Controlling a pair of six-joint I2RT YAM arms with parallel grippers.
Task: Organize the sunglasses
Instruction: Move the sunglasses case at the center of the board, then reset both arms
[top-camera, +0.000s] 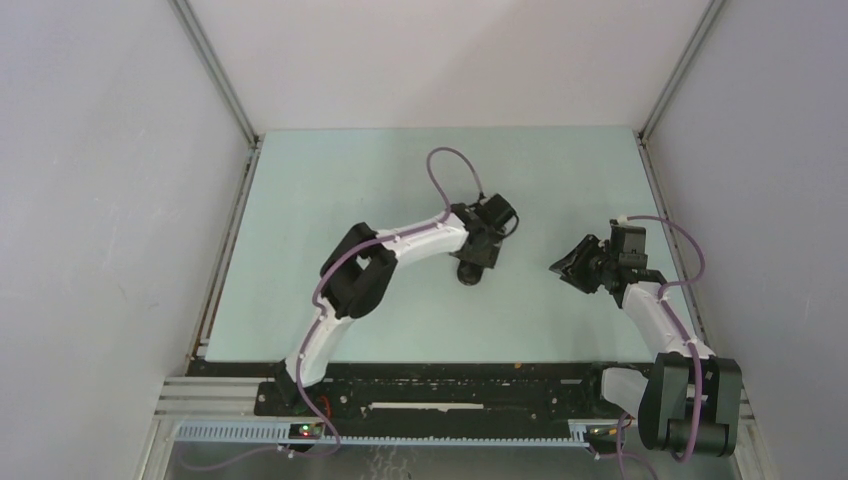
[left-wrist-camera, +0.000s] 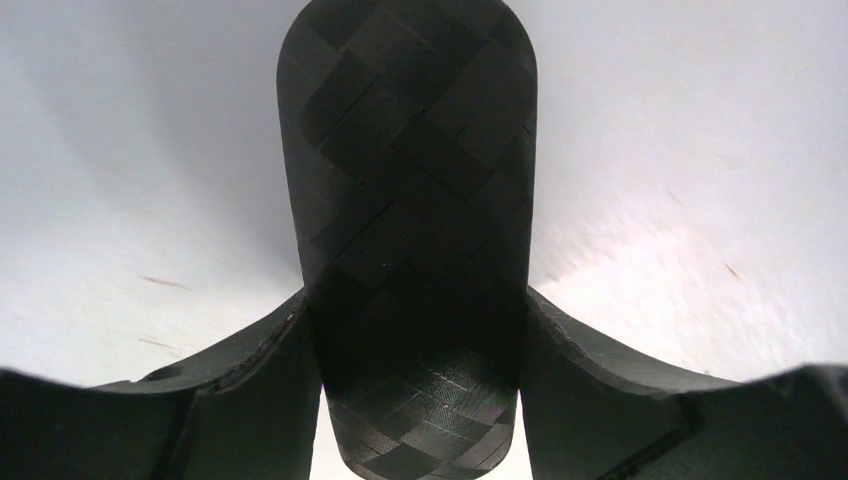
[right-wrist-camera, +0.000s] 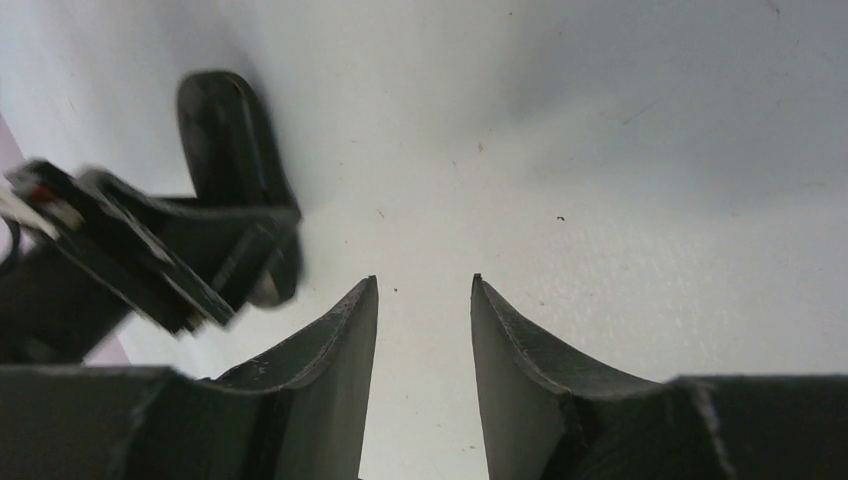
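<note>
The sunglasses are not in view in any frame. My left gripper (top-camera: 482, 252) is shut on the closed black oblong case (top-camera: 469, 273) near the middle of the table. In the left wrist view the case (left-wrist-camera: 410, 150), with a woven pattern, fills the gap between my fingers and reaches away from my left gripper (left-wrist-camera: 418, 300). My right gripper (top-camera: 566, 268) is open and empty, a short way right of the case and pointing toward it. In the right wrist view my right gripper (right-wrist-camera: 424, 285) has only bare table between its jaws, and the case (right-wrist-camera: 225, 135) shows at the left.
The pale green table (top-camera: 330, 190) is walled by white panels on the left, back and right. The left arm's wrist (right-wrist-camera: 130, 255) shows at the left of the right wrist view. A black rail (top-camera: 450, 385) runs along the near edge.
</note>
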